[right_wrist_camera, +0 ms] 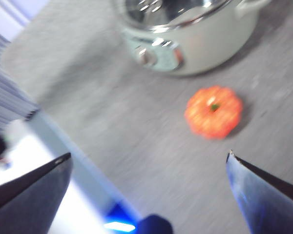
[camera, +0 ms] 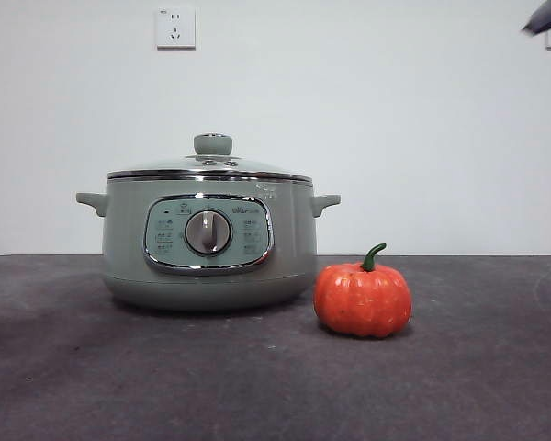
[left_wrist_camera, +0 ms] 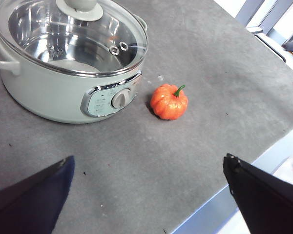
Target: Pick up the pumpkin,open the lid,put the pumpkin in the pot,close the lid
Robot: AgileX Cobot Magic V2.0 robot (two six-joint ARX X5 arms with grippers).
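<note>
Dark grey table (camera: 73,367) ran across the front view, plain white wall (camera: 395,119) behind it with a socket (camera: 175,28) high above the pot. Pot (camera: 208,241) stood on the table, control panel and dial (camera: 208,232) facing the front camera. Lid (camera: 209,165) sat closed on the pot rim, knob (camera: 213,144) up; through the glass in the left wrist view the steel inside looked bare. Pumpkin (camera: 363,299) rested on the table just beside the pot on its dial side, apart from it, stem curving up. Left gripper (left_wrist_camera: 146,195) hung above the table with jaws spread wide, holding nothing, well apart from pot (left_wrist_camera: 63,92) and pumpkin (left_wrist_camera: 169,101). Right gripper (right_wrist_camera: 146,195) also had jaws wide apart and empty, above the table near its edge, pumpkin (right_wrist_camera: 214,112) and pot (right_wrist_camera: 190,44) ahead of it; that view was blurred. One black arm tip (camera: 546,16) showed at the front view's top corner; couldn't tell which arm.
</note>
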